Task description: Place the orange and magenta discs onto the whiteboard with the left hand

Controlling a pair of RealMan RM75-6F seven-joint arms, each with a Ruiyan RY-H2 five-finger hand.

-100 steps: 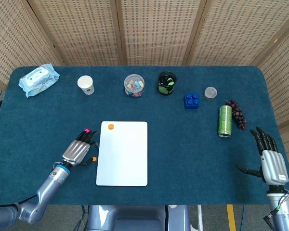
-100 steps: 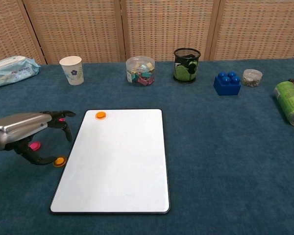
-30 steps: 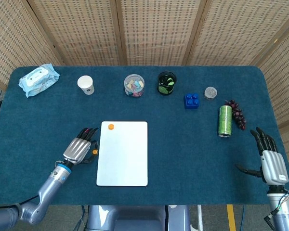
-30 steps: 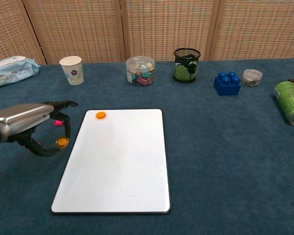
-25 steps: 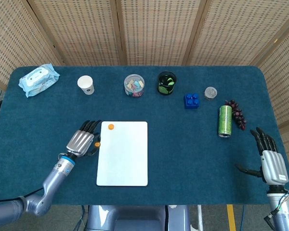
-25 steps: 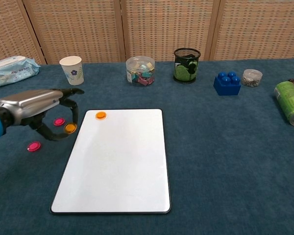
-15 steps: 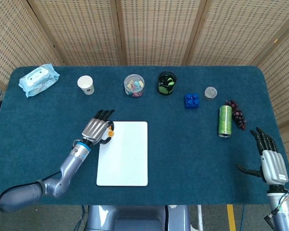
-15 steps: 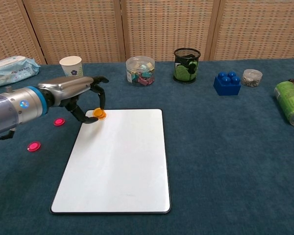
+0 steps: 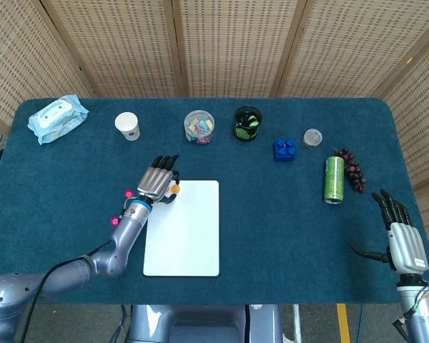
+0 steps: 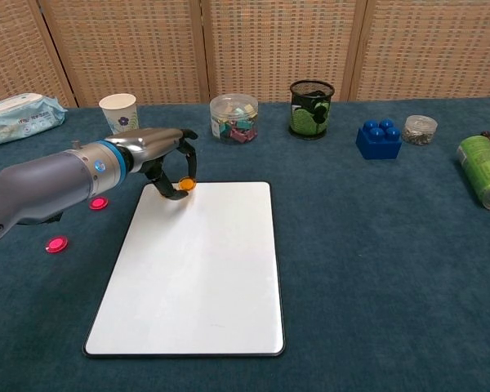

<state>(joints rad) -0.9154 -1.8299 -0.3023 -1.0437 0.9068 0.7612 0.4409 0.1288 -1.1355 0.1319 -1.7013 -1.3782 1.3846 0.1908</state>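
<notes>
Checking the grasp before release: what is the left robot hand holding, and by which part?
The left robot hand pinches an orange disc by its edges, over the whiteboard's top-left corner.

grapes half behind can

Orange disc in left hand
</notes>
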